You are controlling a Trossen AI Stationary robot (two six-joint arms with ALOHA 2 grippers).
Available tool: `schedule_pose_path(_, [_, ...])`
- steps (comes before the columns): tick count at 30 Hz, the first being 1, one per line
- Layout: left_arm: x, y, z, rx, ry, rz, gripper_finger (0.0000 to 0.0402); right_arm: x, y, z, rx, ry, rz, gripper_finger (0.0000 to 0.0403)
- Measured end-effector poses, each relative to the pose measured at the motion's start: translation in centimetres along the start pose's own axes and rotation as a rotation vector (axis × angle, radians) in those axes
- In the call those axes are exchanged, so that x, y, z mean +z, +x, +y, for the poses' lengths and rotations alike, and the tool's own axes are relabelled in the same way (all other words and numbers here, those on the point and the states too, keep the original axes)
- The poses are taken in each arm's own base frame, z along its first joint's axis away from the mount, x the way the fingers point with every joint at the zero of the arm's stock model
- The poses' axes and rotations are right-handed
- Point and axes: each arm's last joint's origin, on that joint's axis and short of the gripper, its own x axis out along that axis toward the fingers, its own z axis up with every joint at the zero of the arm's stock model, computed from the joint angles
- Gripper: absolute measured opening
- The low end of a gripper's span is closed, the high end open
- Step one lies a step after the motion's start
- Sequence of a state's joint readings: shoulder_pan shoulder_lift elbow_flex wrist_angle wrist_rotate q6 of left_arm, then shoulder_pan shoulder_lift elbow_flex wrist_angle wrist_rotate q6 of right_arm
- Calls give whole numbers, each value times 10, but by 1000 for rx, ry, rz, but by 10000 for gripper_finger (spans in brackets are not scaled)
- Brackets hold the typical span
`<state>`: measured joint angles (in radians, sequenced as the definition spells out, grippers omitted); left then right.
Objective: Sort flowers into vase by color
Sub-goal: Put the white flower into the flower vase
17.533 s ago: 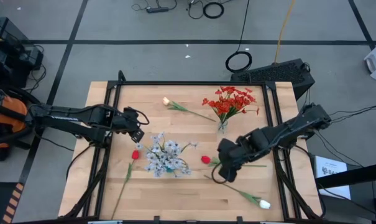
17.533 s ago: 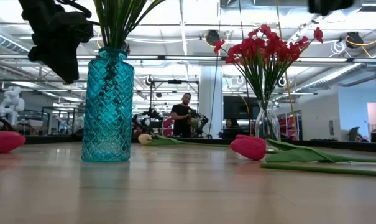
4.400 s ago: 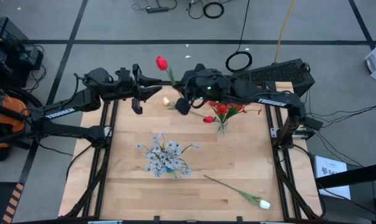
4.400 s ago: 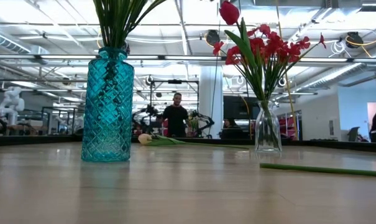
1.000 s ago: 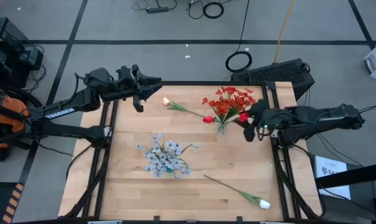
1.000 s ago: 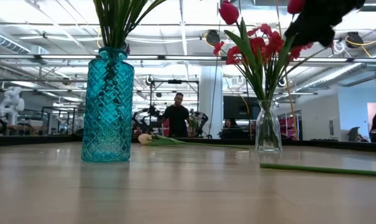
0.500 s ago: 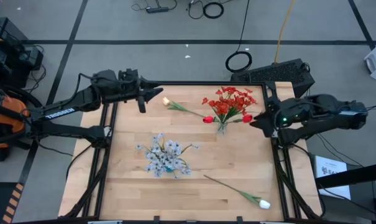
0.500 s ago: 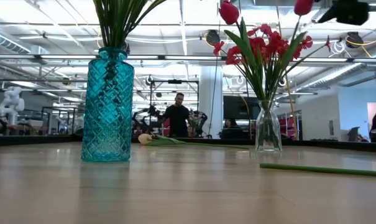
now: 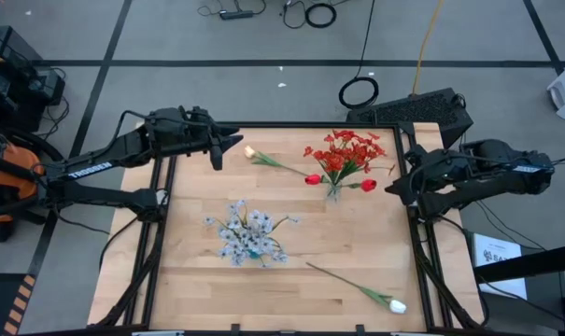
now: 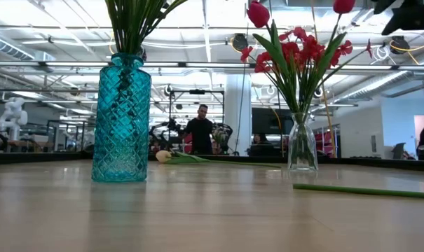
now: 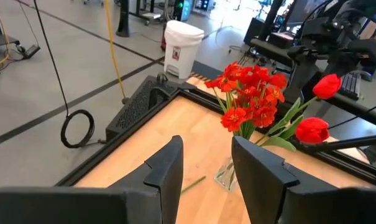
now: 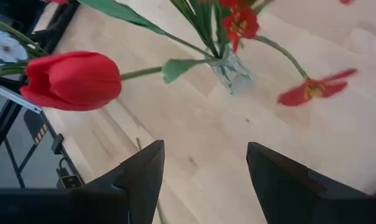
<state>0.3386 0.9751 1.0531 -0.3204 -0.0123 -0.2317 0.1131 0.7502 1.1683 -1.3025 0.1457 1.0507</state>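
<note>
- The clear vase point(image 9: 333, 189) stands near the far edge of the table point(image 9: 291, 280), toward the right side. It holds the red blossom clusters point(image 9: 346, 149) and two red tulips point(image 9: 313, 179), so the red flowers look done.
- The blue vase point(image 10: 121, 115) stands nearer the left front part of the table. It holds the pale blue-white sprays point(image 9: 247, 233).
- Two cream-white tulips are still lying on the wood, so I think they are what is left to do. One white tulip point(image 9: 250, 152) lies near the far edge, toward the left. The other white tulip point(image 9: 395, 306) lies near the front right corner.
- The right gripper point(image 9: 392, 189) hangs by the right edge of the table, just beside the clear vase. Its fingers are spread and hold nothing.
- The left gripper point(image 9: 228, 142) hangs over the far left corner, close to the first white tulip. Its fingers are apart too, with nothing between them.
</note>
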Motion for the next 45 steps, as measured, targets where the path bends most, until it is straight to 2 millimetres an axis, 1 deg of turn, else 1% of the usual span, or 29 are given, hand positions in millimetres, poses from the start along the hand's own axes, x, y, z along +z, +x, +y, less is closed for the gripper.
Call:
schedule_pose_path(4, [-1,0,0,2,1,10,143,-1,-4,-3,22,10,6,222])
schedule_pose_path(10, [-1,0,0,3,1,12,143,-1,-16,-6,129,4,-55,222])
schedule_pose_path(15, [-1,0,0,3,1,12,143,-6,-28,-17,186,26,-54,222])
schedule_pose_path(18, [-2,0,0,4,1,16,143,-11,-29,-24,146,84,-11,222])
schedule_pose_path(20, [-3,0,1,7,2,28,143,-13,-25,-26,95,103,29,222])
schedule_pose_path(23, [-4,0,1,10,2,44,143,-17,-7,-26,13,140,78,222])
schedule_pose_path(26, [-5,1,1,13,2,56,143,-23,21,-24,-34,202,183,222])
schedule_pose_path(31, [-9,6,2,21,2,86,143,-39,78,-22,-87,204,394,222])
schedule_pose_path(34, [-11,12,2,24,3,101,143,-52,114,-17,-64,182,484,222])
schedule_pose_path(36, [-13,16,3,28,3,117,143,-61,133,-12,-43,167,544,222])
schedule_pose_path(38, [-15,20,3,32,3,134,143,-69,146,-4,-32,156,596,222])
schedule_pose_path(40, [-17,23,4,37,4,154,143,-79,154,4,-44,130,631,222])
schedule_pose_path(45, [-20,27,4,41,4,172,143,-100,161,23,-111,91,688,222])
